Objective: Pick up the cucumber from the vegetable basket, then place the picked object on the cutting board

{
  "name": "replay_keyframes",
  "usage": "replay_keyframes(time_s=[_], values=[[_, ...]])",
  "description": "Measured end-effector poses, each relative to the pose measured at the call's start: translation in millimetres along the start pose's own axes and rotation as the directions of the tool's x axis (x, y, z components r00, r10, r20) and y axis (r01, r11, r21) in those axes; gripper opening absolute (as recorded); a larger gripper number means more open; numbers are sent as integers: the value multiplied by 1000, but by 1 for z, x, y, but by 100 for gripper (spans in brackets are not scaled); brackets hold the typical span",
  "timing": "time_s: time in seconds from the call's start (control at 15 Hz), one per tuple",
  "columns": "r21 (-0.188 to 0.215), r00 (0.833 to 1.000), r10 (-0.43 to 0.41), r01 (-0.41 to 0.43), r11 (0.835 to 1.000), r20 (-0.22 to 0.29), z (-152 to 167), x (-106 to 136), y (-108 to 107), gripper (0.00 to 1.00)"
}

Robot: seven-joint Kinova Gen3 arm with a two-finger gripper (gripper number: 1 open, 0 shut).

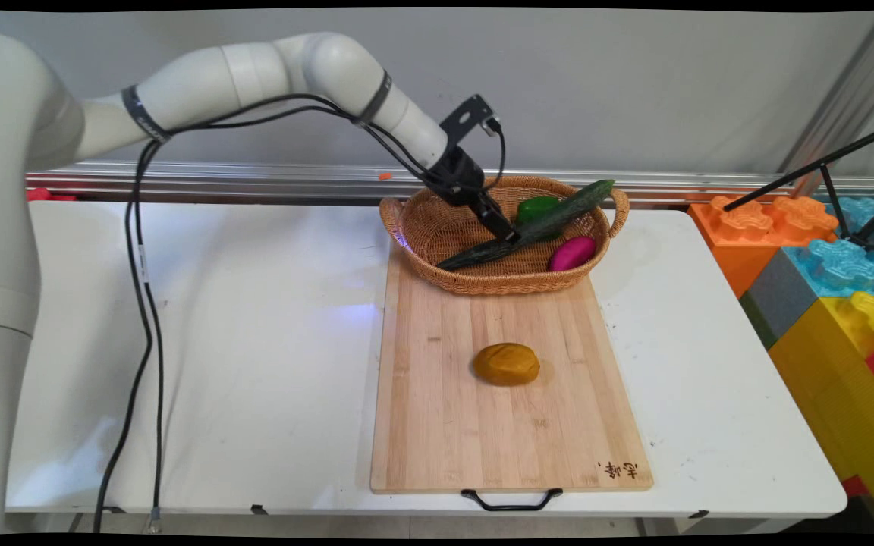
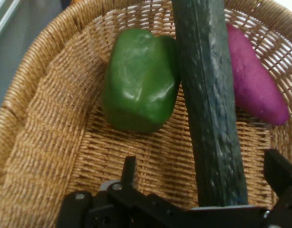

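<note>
The white table (image 1: 255,341) carries a wooden cutting board (image 1: 505,425) right of its middle, and a wicker basket (image 1: 437,227) sits across the board's far edge. The gripper (image 1: 509,233) reaches down into the basket with its fingers spread wide on either side of the cucumber (image 2: 210,118), apparently not yet squeezing it. A green pepper (image 2: 139,80) lies against the cucumber's one side, a purple sweet potato (image 2: 255,80) on the other. A brown potato (image 1: 506,364) rests mid-board.

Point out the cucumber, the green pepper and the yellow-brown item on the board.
cucumber (image 2: 210,109): hand view, mid-length.
green pepper (image 2: 139,78): hand view, glossy front face.
yellow-brown item (image 1: 506,364): main view, centre of its top.
</note>
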Motion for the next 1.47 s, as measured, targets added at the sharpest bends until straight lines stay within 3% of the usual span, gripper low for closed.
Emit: replay_keyframes(time_s=[0.27, 0.33, 0.73, 1.0, 1.47], values=[[-14, 1000, -22, 22, 1000, 13, 22, 0, 1, 100], [-19, 1000, -26, 26, 999, 14, 26, 0, 1, 0], [-49, 999, -35, 36, 998, 7, 29, 4, 5, 0], [-63, 999, -41, 40, 997, -21, 7, 12, 6, 0], [2, 992, -1, 1, 1000, -129, -57, 44, 16, 0]])
